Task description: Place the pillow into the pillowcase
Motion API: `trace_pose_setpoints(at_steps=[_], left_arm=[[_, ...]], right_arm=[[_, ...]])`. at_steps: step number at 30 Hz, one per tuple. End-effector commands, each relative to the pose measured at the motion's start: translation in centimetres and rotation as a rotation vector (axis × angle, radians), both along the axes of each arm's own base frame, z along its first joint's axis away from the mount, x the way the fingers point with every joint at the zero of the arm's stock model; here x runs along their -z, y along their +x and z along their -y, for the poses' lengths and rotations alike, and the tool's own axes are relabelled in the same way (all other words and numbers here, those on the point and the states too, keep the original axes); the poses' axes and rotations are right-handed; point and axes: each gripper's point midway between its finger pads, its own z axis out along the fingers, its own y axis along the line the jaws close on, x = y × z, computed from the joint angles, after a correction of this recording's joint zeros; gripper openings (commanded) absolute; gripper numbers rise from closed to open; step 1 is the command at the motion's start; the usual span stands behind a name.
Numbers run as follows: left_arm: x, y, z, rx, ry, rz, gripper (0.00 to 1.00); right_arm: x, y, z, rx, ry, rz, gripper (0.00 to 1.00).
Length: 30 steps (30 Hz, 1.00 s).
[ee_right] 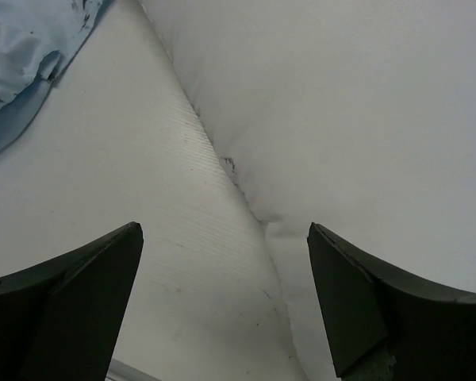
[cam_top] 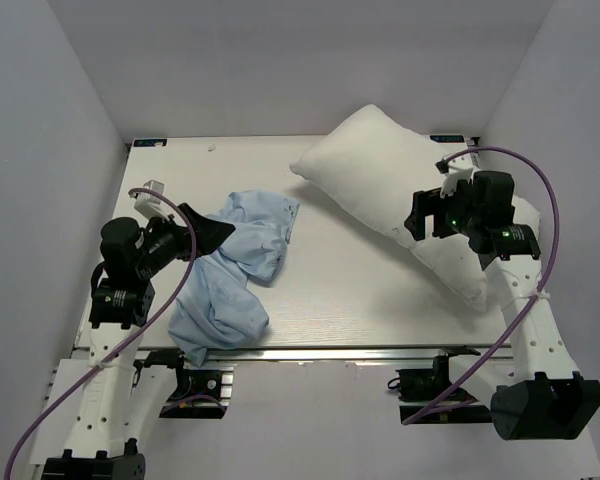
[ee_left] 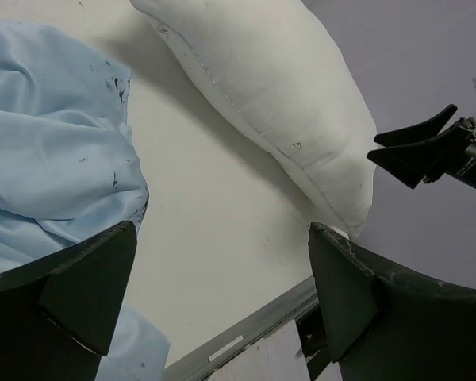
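1. The pillow (cam_top: pixel 380 175) lies on the right half of the desk (cam_top: pixel 360 290). In the top view its long axis runs diagonally from the upper middle down toward the lower right. None of it is inside the case yet.
2. The pillowcase (cam_top: pixel 235 265) is a crumpled heap on the left, reaching from mid-frame to the desk's near edge at lower left. It comes near the pillow's left corner but looks apart from it.
3. My right gripper (cam_top: pixel 418 215) is spread wide and holds nothing. It hangs over the lower-right part of the pillow. In its wrist view the pillow's seamed edge runs up between the fingers.
4. My left gripper (cam_top: pixel 218 230) is also wide open and empty, at the upper-left edge of the pillowcase. In its wrist view blue cloth sits by one finger, and I cannot tell whether they touch.
5. I judge the right arm nearer the pillow and the left nearer the case. I cannot make out the case's opening in that heap, so finding it likely comes first.
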Motion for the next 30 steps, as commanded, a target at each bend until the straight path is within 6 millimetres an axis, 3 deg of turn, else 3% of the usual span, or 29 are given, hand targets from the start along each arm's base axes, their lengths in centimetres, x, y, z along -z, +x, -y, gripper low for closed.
trace_pose_setpoints(at_steps=[1,5,6,8,10,12,13,15,16,18,19,20,23,26,30], left_arm=[[-1.4,-0.5,0.4,0.030,-0.007,0.013,0.98],[-1.7,-0.5,0.2,0.026,0.005,-0.004,0.98],[-1.8,-0.4,0.3,0.030,0.006,-0.007,0.98],[-1.7,-0.1,0.2,0.032,0.023,-0.026,0.98],[-1.3,0.1,0.1,0.027,0.044,-0.047,0.98],[-1.3,0.7,0.3,0.032,0.059,-0.057,0.86],[-1.2,0.9,0.4,0.031,0.060,-0.064,0.64],[-0.9,1.3,1.3,0.054,0.071,-0.084,0.46],[-0.8,1.4,1.6,0.060,0.078,-0.087,0.42],[-0.9,1.4,3.1,0.078,0.117,-0.091,0.45],[0.2,1.9,3.7,0.082,0.145,-0.138,0.51],[0.7,1.8,4.8,0.092,0.190,-0.147,0.70],[2.5,2.9,6.3,0.086,0.310,-0.210,0.80],[4.8,3.8,6.9,0.078,0.425,-0.269,0.81],[8.2,4.4,7.0,0.059,0.569,-0.309,0.81]], right_arm=[[-2.0,-0.4,-1.4,-0.100,0.027,0.051,0.89],[-2.7,-2.1,-3.7,-0.343,0.003,0.146,0.90],[-3.3,-3.2,-5.1,-0.457,0.036,0.178,0.89],[-4.0,-4.6,-6.2,-0.585,0.019,0.255,0.89],[-4.7,-5.3,-6.8,-0.631,0.030,0.290,0.89],[-5.3,-5.5,-7.1,-0.637,0.022,0.307,0.89],[-5.3,-5.6,-7.2,-0.646,0.023,0.302,0.89],[-5.1,-5.9,-7.5,-0.667,0.046,0.267,0.89],[-4.9,-5.8,-7.6,-0.640,0.076,0.236,0.89],[-4.8,-5.5,-8.1,-0.635,0.117,0.212,0.89],[-4.2,-5.5,-8.3,-0.618,0.146,0.175,0.89],[-4.0,-5.2,-8.3,-0.595,0.158,0.164,0.89],[-3.1,-3.5,-7.3,-0.456,0.155,0.134,0.89],[-2.1,-2.0,-5.8,-0.334,0.108,0.114,0.89],[-1.1,-1.6,-5.2,-0.288,0.089,0.097,0.89]])
